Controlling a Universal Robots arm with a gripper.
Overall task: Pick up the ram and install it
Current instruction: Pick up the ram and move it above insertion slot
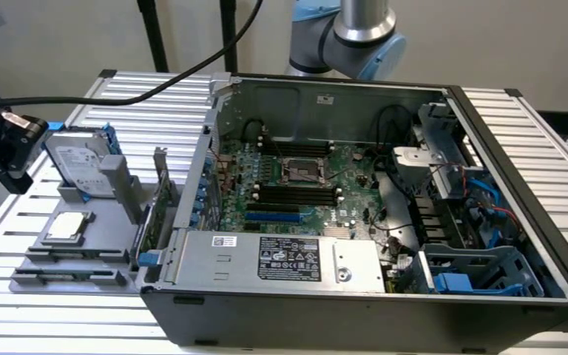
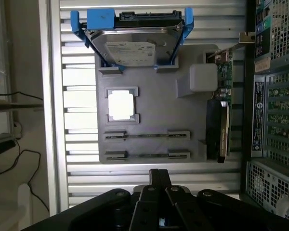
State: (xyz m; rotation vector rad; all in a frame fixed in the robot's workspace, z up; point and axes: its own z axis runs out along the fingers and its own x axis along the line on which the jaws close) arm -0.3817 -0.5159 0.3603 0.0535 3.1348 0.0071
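While the gripper point(image 1: 9, 174) point(image 2: 160, 174) hung at the exterior view's left edge, above the slatted table point(image 1: 57, 325) and clear of everything on it, we saw in the wrist view that its black fingers point(image 2: 160, 180) were pressed together with nothing between them. We found the ram point(image 1: 75, 256) point(image 2: 147, 135) standing on edge in a pair of slotted holders on the gray tray point(image 1: 27, 285) point(image 2: 154, 103), which sat just left of the open computer case point(image 1: 363, 314) in the exterior view. A second thin stick point(image 1: 65, 276) point(image 2: 145, 155) rested in a like pair of holders beside it, at the tray's near edge. Just beyond the ram on the far side, we noted a square silver processor point(image 1: 67, 225) point(image 2: 121, 105) in its own frame, and farther back a hard drive point(image 1: 75, 164) point(image 2: 135, 45) leaned tilted in a blue bracket. A gray block point(image 1: 116, 181) point(image 2: 202, 77) stood to the right of the drive, and an expansion card point(image 1: 160, 196) point(image 2: 217, 132) stood on edge along the tray's right side, nearest the case. Inside the case we saw the green motherboard point(image 1: 355, 166) with its row of long black slots point(image 1: 294, 196) lying well apart from the ram, and a silver power supply point(image 1: 274, 259) along the near wall. The gripper was nearest the two sticks and touched neither.
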